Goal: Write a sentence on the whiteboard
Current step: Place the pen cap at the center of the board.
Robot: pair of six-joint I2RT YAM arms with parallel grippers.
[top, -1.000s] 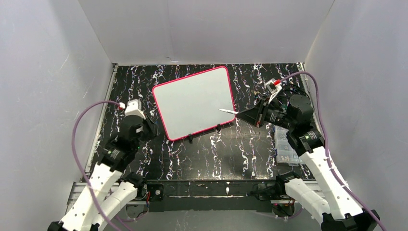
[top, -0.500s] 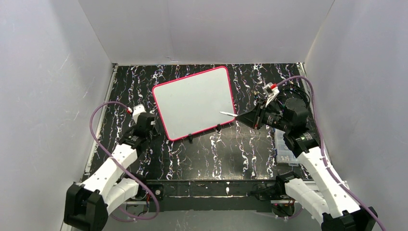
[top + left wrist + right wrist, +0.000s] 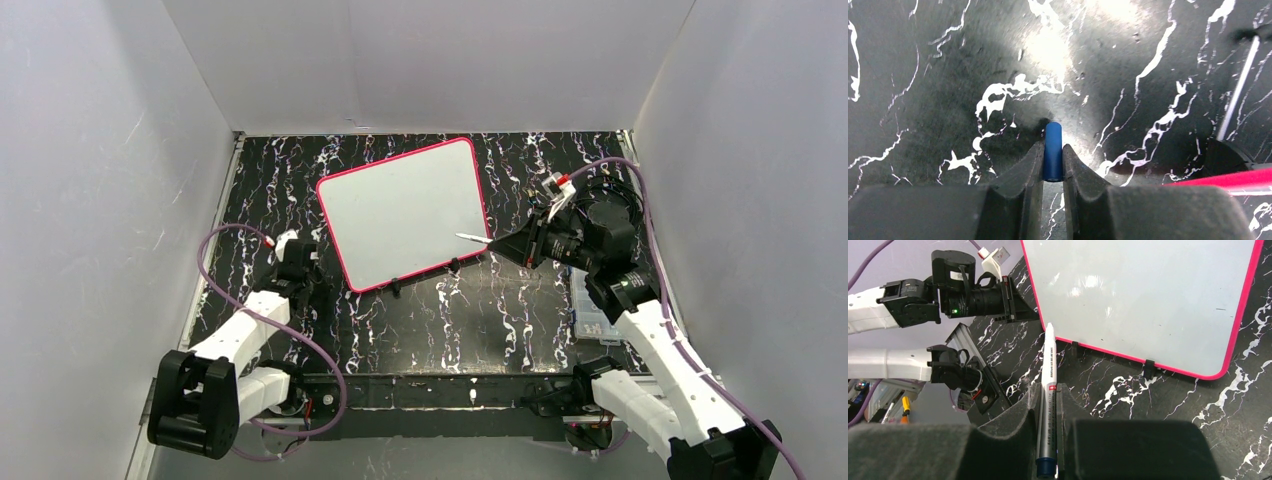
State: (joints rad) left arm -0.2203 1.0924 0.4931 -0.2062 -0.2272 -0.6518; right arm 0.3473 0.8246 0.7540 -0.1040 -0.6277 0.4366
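Observation:
The whiteboard (image 3: 405, 205), white with a pink-red frame, lies on the black marbled table and is blank; no sentence shows on it. It also shows in the right wrist view (image 3: 1148, 295), and its frame crosses the left wrist view (image 3: 1228, 179). My right gripper (image 3: 512, 243) (image 3: 1048, 387) is shut on an uncapped white marker pen (image 3: 472, 236) (image 3: 1049, 360), whose tip is over the board's near right edge. My left gripper (image 3: 312, 278) (image 3: 1052, 152) is starting to open around a blue pen cap (image 3: 1052, 142), low over the table by the board's near left corner.
Two black clips (image 3: 395, 285) (image 3: 452, 265) sit on the board's near edge. A clear plastic box (image 3: 592, 312) lies at the right under the right arm. White walls enclose the table on three sides.
My left arm has dropped and drawn back a little, bringing its gripper down close to the table by the board's near left corner. The right gripper and pen have barely moved.

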